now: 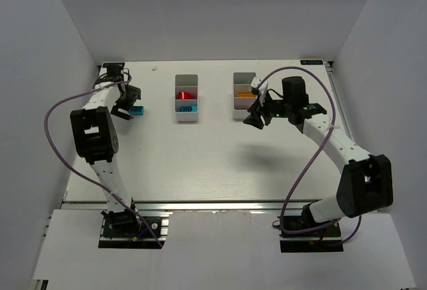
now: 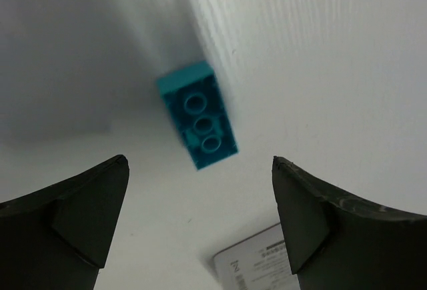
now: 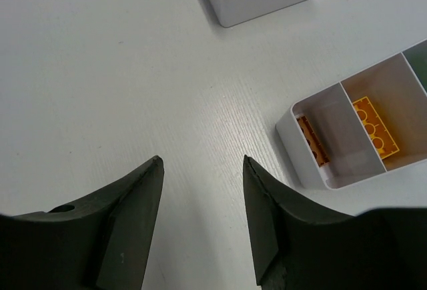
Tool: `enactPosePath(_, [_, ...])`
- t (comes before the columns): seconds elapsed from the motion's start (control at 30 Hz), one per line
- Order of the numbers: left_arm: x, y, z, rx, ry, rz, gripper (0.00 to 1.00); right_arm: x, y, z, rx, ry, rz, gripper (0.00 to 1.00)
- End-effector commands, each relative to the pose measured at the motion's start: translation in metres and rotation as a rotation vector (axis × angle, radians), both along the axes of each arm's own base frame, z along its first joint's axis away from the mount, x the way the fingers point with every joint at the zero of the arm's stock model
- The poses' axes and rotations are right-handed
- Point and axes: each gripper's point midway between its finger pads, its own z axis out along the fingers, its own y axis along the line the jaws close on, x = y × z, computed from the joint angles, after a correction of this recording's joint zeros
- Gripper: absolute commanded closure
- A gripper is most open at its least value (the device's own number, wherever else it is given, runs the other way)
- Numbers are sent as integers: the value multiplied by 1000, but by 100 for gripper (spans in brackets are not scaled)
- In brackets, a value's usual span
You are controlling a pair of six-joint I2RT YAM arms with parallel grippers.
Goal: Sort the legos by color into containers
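Your left pincer (image 1: 125, 111) hangs wide open over teal brick (image 2: 197, 124), which lies studs down on table (image 1: 200, 163), at 9 o'clock from left bin (image 1: 177, 97) and well apart from it

Right pincer (image 3: 202, 163) half open, empty, near right bin (image 3: 333, 177) at its 5 o'clock; orange bricks (image 3: 375, 127) inside

Second teal piece (image 1: 188, 109) in left bin's near compartment, red brick (image 1: 184, 95) mid

Brick likely light, rigid, slick-sided, apt to skid or twist

Grip its long flat sides midway, jaws square, clear of studs
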Motion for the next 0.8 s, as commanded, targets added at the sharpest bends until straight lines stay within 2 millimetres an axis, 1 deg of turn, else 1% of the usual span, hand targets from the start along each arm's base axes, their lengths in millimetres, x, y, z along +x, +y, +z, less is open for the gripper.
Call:
enactPosePath(0.0, [12,14,9,50,28,47,3,2,2,20,56,-71,-9,43])
enactPosePath(0.03, [17,15,9,57,26,48,3,-1,2,15,54,-61,-10,43])
enactPosePath(0.07, [17,16,6,59,40,48,3,-2,1,14,54,-61,-10,44])
enactPosePath(0.1, [24,17,10,61,29,50,3,-3,1,14,57,-65,-10,44])
enactPosePath(0.13, [23,17,-1,58,60,49,3,-4,0,10,55,-57,-13,43])
enactPosePath(0.17, [19,16,-5,53,87,47,3,-5,0,10,55,-58,-11,43])
enactPosePath(0.3, [16,14,-17,37,119,45,5,-5,-2,9,60,-60,-18,44])
enactPosePath(0.33, [15,14,-17,39,122,44,7,-4,-2,10,63,-64,-20,43])
enactPosePath(0.4, [13,13,-25,40,154,37,9,-3,-2,9,66,-60,-23,44])
enactPosePath(0.43, [18,15,-22,43,146,33,11,-3,-2,9,69,-60,-24,43])
enactPosePath(0.47, [15,13,-32,37,178,28,12,-3,-2,10,71,-62,-23,43])
enactPosePath(0.63, [21,17,-36,48,183,34,19,-3,-4,10,76,-64,-31,44])
enactPosePath(0.67, [22,17,-35,50,183,34,25,-4,-4,12,79,-66,-32,44])
enactPosePath(0.77, [21,16,-33,42,174,31,36,-6,-5,12,80,-66,-34,44])
